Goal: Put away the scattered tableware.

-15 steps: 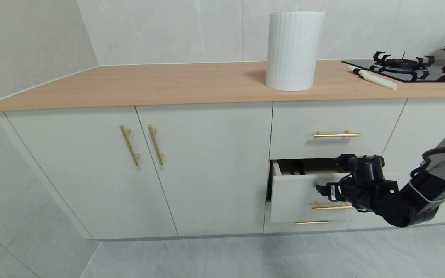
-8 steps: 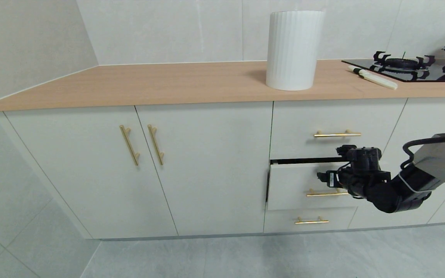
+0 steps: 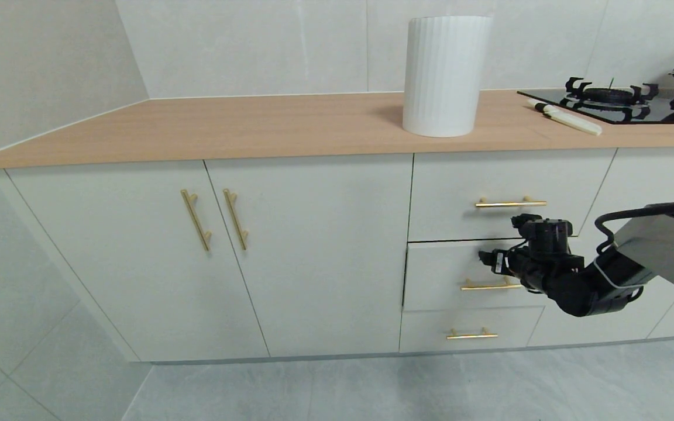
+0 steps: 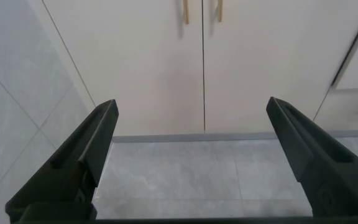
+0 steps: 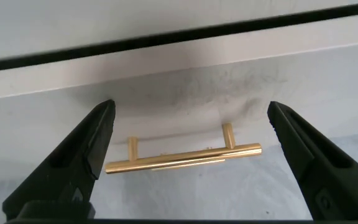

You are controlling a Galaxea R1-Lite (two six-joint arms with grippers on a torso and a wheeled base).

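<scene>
The middle drawer (image 3: 445, 269) sits almost flush with the cabinet front, with a thin dark slit along its top edge. My right gripper (image 3: 485, 261) is against the drawer face just above its gold handle (image 3: 487, 286). In the right wrist view the right gripper (image 5: 189, 107) is open, and the handle (image 5: 182, 158) lies ahead between the fingers, untouched. A long white utensil (image 3: 565, 119) lies on the wooden counter (image 3: 243, 126) beside the stove. My left gripper (image 4: 191, 102) hangs open over the floor, facing the double doors (image 4: 204, 56).
A tall white ribbed container (image 3: 443, 76) stands on the counter above the drawers. A black gas stove (image 3: 615, 100) is at the far right. Another drawer (image 3: 506, 190) is above the middle one and a low drawer (image 3: 468, 330) below. Grey tiled floor (image 3: 337, 392) lies in front.
The middle drawer was pulled out a second ago and has slid in until nearly flush. My right gripper moved with it towards the cabinet and slightly upward.
</scene>
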